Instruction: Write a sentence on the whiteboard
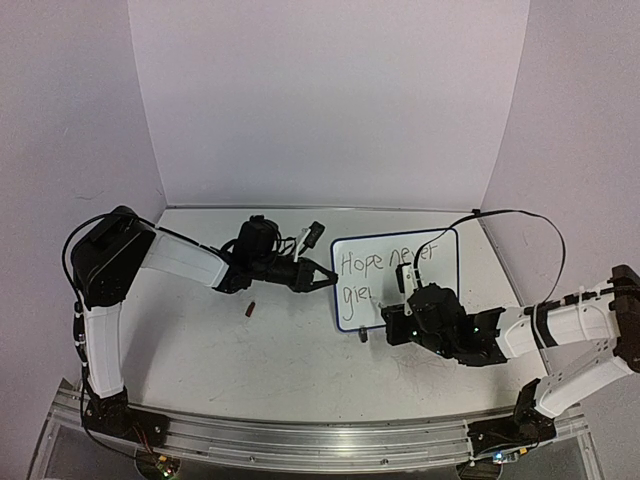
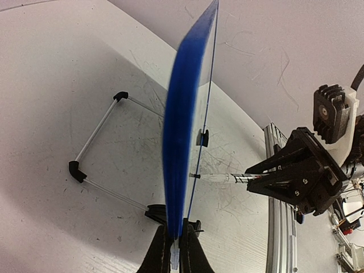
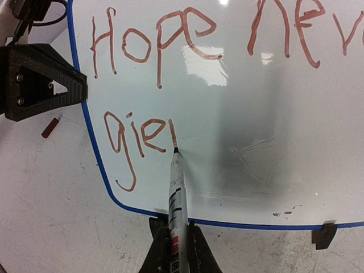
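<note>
right arm (image 1: 560,330) stretched low, marker (image 3: 177,193) tip on whiteboard (image 3: 256,114)

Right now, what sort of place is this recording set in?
Probably a robotics lab test cell: a scuffed white table, plain white backdrop panels boxing it in, and a metal rail along its near edge.

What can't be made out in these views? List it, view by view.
Left wrist: the whiteboard is seen edge-on, its near frame is blurred, and its writing face is turned out of sight.
Right wrist: the sentence runs off the right edge after "Nev".
Top external: the reddish piece on the table is too small to identify.
</note>
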`<state>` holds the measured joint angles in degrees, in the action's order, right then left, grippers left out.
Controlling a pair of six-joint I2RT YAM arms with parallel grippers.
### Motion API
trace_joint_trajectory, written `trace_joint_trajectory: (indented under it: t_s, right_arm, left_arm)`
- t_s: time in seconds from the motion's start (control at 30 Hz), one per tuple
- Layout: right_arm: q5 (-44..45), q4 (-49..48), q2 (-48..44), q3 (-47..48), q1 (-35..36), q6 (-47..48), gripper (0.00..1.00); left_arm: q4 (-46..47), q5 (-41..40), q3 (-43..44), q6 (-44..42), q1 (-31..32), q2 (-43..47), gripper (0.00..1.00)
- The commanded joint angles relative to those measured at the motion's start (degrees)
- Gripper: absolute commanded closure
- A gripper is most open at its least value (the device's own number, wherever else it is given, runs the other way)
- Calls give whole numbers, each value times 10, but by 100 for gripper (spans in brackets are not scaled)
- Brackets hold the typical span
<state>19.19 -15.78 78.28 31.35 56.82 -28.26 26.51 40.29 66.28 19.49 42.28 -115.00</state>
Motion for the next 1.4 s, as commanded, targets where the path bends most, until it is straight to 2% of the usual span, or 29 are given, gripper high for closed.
trace_joint_trajectory:
  t_s: [0.0, 0.73, 0.93, 1.37]
  right_arm:
    - [12, 26, 1, -6, -3, -11, 100]
    - [69, 19, -2, 47, -20, 20, 100]
    - [60, 22, -11, 51, -24, 28, 100]
    - [37, 18, -100, 0, -25, 22, 100]
  left_arm:
    - [-30, 0, 6, -6, -4, 31, 100]
    - [-30, 0, 8, -7, -4, 31, 100]
    - [-30, -1, 5, -9, -4, 31, 100]
    - [-31, -4, 1, -9, -4, 32, 100]
